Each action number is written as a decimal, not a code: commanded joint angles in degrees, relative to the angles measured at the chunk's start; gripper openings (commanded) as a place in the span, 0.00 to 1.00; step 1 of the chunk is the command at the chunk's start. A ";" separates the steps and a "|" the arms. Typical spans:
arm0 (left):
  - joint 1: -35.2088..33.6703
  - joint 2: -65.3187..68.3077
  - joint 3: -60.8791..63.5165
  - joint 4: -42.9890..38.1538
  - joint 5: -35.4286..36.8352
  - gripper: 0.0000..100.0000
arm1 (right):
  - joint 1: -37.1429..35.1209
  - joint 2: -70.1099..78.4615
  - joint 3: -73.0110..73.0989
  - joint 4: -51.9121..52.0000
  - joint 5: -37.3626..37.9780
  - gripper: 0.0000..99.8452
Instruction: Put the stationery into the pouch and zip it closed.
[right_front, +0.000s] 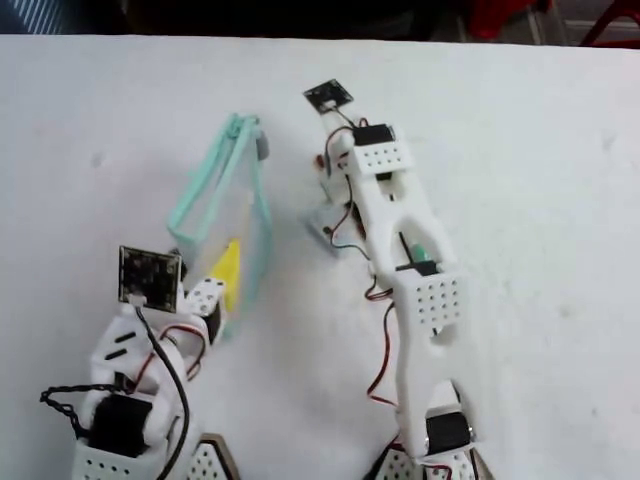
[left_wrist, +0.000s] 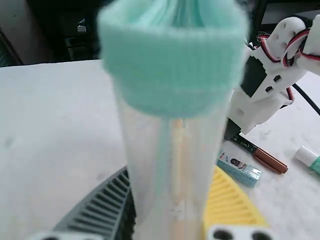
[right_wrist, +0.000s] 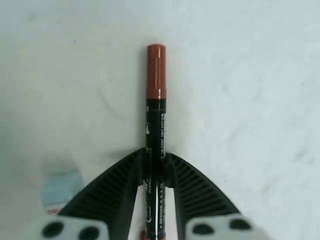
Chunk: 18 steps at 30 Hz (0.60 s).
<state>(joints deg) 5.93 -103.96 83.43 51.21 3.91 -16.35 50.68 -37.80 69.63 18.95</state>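
Pouch (left_wrist: 172, 75): clear with mint trim, pinched by the left gripper (left_wrist: 171, 175).
Marker (right_wrist: 155, 100): brown-capped, clamped by the right gripper (right_wrist: 155, 160).

The pouch (left_wrist: 172, 75) is blurred, its ends cut off; the pen (right_wrist: 155, 100) tail is concealed inside the right gripper (right_wrist: 155, 156)

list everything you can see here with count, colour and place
pouch: 1, clear with teal trim, in left hand
marker: 1, black with brown cap, in right hand
eraser: 1, light blue, on table beside marker
stick: 1, white with green end, on table beyond marker
table: 1, white, under everything
left hand: 1, grey and yellow, shut on pouch
right hand: 1, black, shut on marker
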 joint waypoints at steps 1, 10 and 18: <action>0.66 -0.48 -0.44 -1.23 -0.35 0.18 | 0.84 -0.13 -1.41 -0.57 0.44 0.02; 0.66 -0.48 -0.53 -1.23 -0.35 0.18 | 0.84 -0.22 -1.41 -0.57 0.09 0.02; 4.62 -0.48 -0.88 0.79 -0.35 0.21 | 0.84 -0.40 -1.85 -0.57 0.35 0.02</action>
<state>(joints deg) 8.92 -104.31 83.43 51.21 3.82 -16.18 50.68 -37.80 69.63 18.95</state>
